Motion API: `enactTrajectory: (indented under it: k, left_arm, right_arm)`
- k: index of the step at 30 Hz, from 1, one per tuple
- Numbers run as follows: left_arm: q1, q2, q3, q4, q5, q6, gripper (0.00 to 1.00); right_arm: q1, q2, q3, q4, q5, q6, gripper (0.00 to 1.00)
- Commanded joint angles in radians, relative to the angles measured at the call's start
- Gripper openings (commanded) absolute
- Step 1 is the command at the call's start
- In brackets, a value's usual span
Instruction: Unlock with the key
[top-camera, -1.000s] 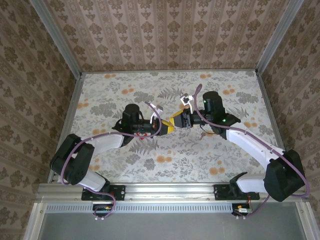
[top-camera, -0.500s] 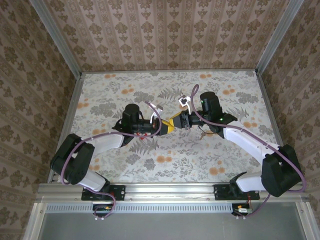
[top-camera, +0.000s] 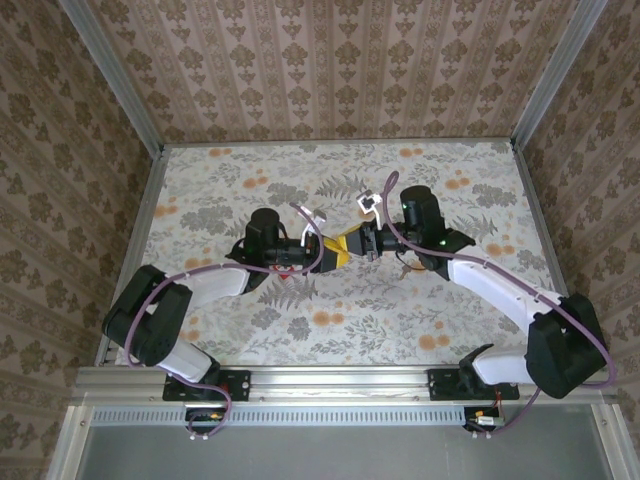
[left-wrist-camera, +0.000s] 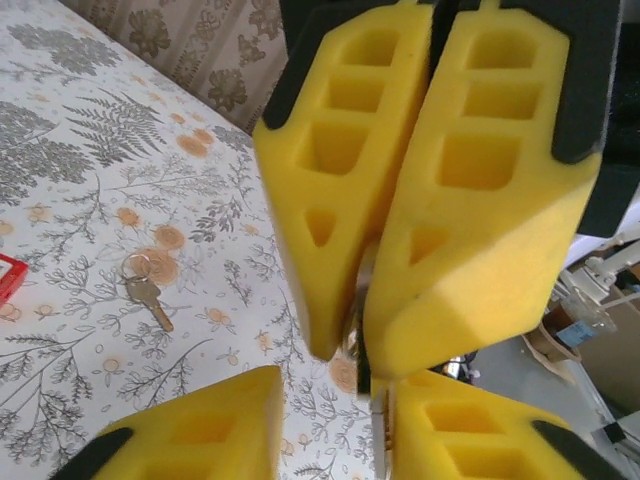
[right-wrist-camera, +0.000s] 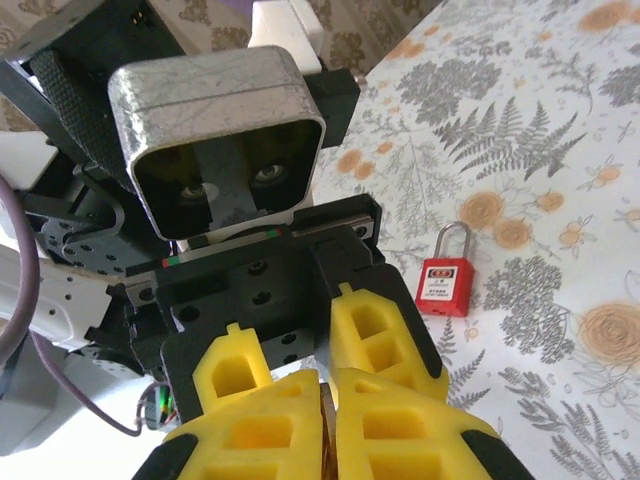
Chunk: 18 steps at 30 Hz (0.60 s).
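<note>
Top external first, what's new?
— The left gripper (top-camera: 330, 251) and right gripper (top-camera: 358, 244) meet tip to tip over the middle of the table (top-camera: 250, 160). A second ago the left fingers were pressed together and the right ones were apart. Now it's the reverse: left spread, right pressed together.

Pinching what?
— Left wrist view shows a thin metal sliver between the right gripper's yellow fingers (left-wrist-camera: 460, 250). I take it for the key (left-wrist-camera: 353, 345), though most of it is hidden. The left gripper's own fingers stand apart, either side of it.

So it's a handover?
— My read, yes. The key passes from left to right, and the lock step isn't started.

Where's the lock?
— The red padlock (right-wrist-camera: 447, 280) lies flat on the table, shackle shut. It sits near the middle, a bit toward the near edge and well apart from the key.

Anything else down there?
— A second key (left-wrist-camera: 148, 295) on a ring lies loose on the table, near the padlock.

Any writing?
— The padlock has a white label, but it's too small to read. No brand is legible on the grippers.
</note>
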Motion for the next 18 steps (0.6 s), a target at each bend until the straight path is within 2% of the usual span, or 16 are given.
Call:
enactTrajectory:
  k: [1,7,9,11,14,16,18]
  left_arm:
    - [0.008,-0.042,-0.026,-0.025,-0.057,0.049,0.37]
    - [0.017,-0.125,-0.053,-0.151,-0.183,0.142,0.56]
    - [0.031,-0.173,-0.073,-0.201,-0.266,0.170,0.63]
    - [0.053,-0.227,-0.107,-0.219,-0.356,0.181,0.65]
    - [0.088,-0.311,-0.142,-0.293,-0.555,0.206,0.70]
    - [0.094,-0.350,-0.155,-0.345,-0.732,0.211,0.75]
    - [0.098,-0.348,-0.134,-0.445,-0.923,0.212,0.75]
  right_arm:
    - [0.006,-0.041,-0.025,0.059,0.059,0.031,0.10]
    - [0.005,-0.065,-0.037,0.066,0.187,0.036,0.09]
    - [0.000,-0.071,-0.036,0.064,0.227,0.034,0.09]
    - [-0.007,-0.076,-0.035,0.056,0.253,0.033,0.09]
    - [-0.018,-0.080,-0.036,0.051,0.255,0.033,0.08]
    - [-0.020,-0.086,-0.040,0.052,0.262,0.034,0.08]
    - [-0.020,-0.095,-0.053,0.067,0.278,0.045,0.08]
